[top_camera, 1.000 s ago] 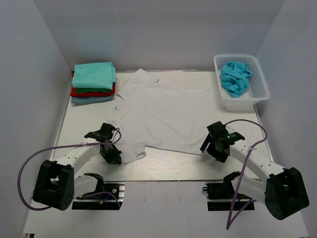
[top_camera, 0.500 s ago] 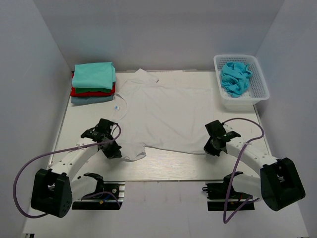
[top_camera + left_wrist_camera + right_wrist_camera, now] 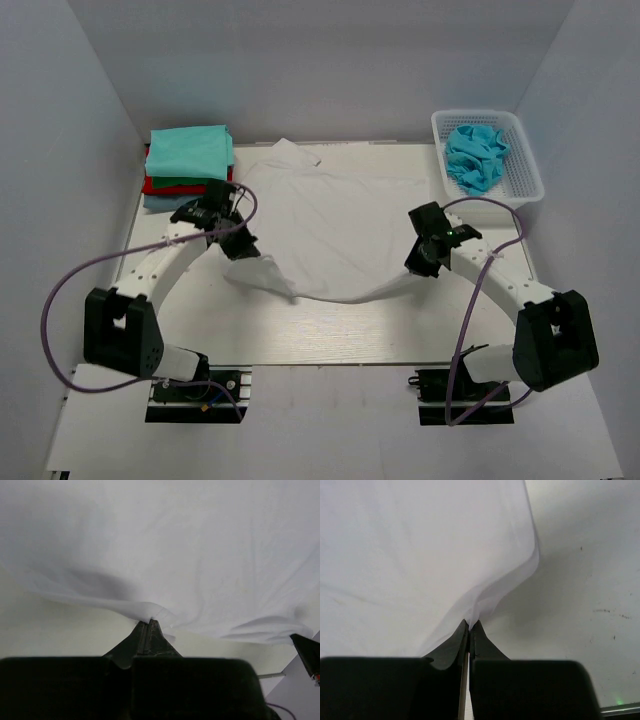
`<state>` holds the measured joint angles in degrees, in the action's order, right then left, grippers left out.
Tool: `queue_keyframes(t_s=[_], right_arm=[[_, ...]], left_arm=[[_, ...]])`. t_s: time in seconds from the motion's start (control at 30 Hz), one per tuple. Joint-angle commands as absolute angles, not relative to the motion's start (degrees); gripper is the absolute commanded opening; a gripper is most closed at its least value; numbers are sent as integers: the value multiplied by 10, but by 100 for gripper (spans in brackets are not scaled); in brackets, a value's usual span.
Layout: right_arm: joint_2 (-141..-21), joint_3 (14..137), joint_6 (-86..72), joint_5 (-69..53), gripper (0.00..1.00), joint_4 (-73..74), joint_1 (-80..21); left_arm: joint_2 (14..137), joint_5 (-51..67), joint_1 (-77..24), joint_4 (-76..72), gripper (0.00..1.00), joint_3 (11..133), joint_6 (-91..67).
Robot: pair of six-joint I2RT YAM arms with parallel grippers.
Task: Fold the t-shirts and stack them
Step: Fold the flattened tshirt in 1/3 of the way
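A white t-shirt point(image 3: 330, 215) lies spread over the middle of the table, its near edge lifted off the surface. My left gripper point(image 3: 237, 243) is shut on the shirt's near left part, and cloth point(image 3: 165, 555) hangs from the pinch point(image 3: 148, 621). At the shirt's near right corner my right gripper point(image 3: 418, 262) is shut on the hem point(image 3: 485, 597), pinched at the fingertips point(image 3: 470, 624). The lifted edge sags between the two grips. Folded t-shirts point(image 3: 188, 165) in teal, red and grey-blue are stacked at the back left.
A white lattice basket point(image 3: 522, 160) at the back right holds a crumpled light blue t-shirt point(image 3: 474, 158). Grey walls enclose the table on three sides. Purple cables loop from both arms. Bare tabletop point(image 3: 350, 335) shows in front of the shirt.
The right gripper has shut on the shirt's near right corner. Both arms have lifted and moved away from the near edge, raising the shirt's near edge with them.
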<state>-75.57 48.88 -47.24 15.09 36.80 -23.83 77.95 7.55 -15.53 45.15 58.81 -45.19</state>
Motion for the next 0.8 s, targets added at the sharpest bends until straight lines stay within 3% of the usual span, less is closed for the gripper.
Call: queue_keyframes(t_s=[0.0, 0.23, 0.53, 0.63, 0.7, 0.73, 0.77], right_arm=[[-780, 540, -454, 177, 0, 402, -220], [-872, 657, -421, 195, 0, 405, -178], [-989, 746, -396, 172, 0, 395, -122], [-1028, 785, -389, 164, 27, 399, -112], [-1044, 802, -391, 171, 36, 397, -110], [-1050, 805, -388, 168, 46, 395, -108], [-1053, 810, -382, 163, 64, 395, -106]], left_arm=[[830, 48, -152, 442, 0, 681, -433], [1001, 1, -136, 484, 0, 887, -417], [1126, -20, -114, 420, 0, 1010, -375], [1164, -14, -114, 384, 0, 1036, -363], [1194, -19, -114, 384, 0, 1067, -363], [1204, -19, -114, 389, 3, 1083, -363], [1213, -19, -109, 401, 18, 1100, -357]])
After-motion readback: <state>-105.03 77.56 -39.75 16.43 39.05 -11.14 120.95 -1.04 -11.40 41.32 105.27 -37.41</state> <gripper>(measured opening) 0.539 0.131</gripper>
